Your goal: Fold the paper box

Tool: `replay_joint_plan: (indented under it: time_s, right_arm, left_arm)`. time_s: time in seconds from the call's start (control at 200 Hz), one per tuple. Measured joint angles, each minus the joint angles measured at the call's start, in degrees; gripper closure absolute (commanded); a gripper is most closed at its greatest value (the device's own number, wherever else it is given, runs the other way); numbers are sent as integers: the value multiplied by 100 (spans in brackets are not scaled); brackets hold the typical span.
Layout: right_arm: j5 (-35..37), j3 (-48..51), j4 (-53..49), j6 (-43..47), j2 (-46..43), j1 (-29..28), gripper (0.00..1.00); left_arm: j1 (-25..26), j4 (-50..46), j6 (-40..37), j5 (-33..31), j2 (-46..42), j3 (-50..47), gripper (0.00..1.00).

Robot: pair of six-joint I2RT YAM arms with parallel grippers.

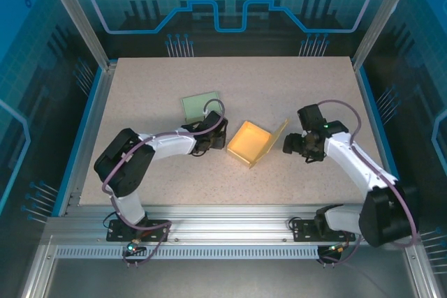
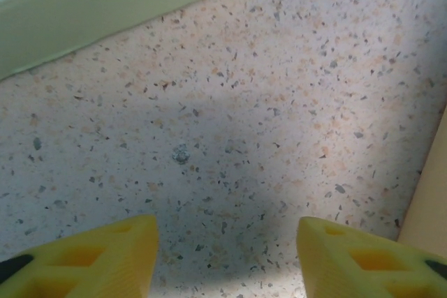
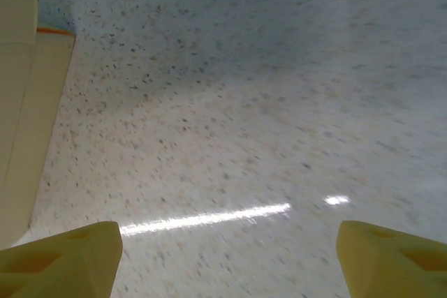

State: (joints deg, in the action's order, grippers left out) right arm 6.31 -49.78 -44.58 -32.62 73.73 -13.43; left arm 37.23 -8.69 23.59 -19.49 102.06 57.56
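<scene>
Where the open-topped paper box [image 1: 251,143] sits central on the worktop [image 1: 293,82], a green thick-sided piece lies at its ten o'clock; the left hand [image 2: 227,252] at nine and the right hand [image 3: 230,256] at three flank it, fingers apart, gripping nothing.

You've got a speckled table [image 1: 279,88]. The yellow open box [image 1: 250,141] lies on it between the left fingers [image 2: 91,259] and right fingers [image 3: 63,259]. The green piece [image 1: 200,106] lies just beyond the left ones.

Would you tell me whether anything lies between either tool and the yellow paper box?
Nothing visible does: just bare table separates the left tool and the right tool from the yellow paper box.
</scene>
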Motion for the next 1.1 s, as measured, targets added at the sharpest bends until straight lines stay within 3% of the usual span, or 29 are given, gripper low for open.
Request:
replay_joint_plan:
  time_s: [0.31,0.72,0.925,1.1]
  right_arm:
    - [-879,-297,1587,269,1587,70,24]
    - [-1427,-2194,1869,898,3228,409,22]
    - [-763,-2358,1241,992,2933,824,13]
    - [-66,-1648,706,907,1475,1056,2]
  left_arm:
    - [181,341,199,490,-116,-546,50]
    - [1773,1287,817,763,-505,-909,49]
    - [2002,1639,820,479,-885,-1143,43]
    - [1373,1095,356,-44,-1812,-1095,39]
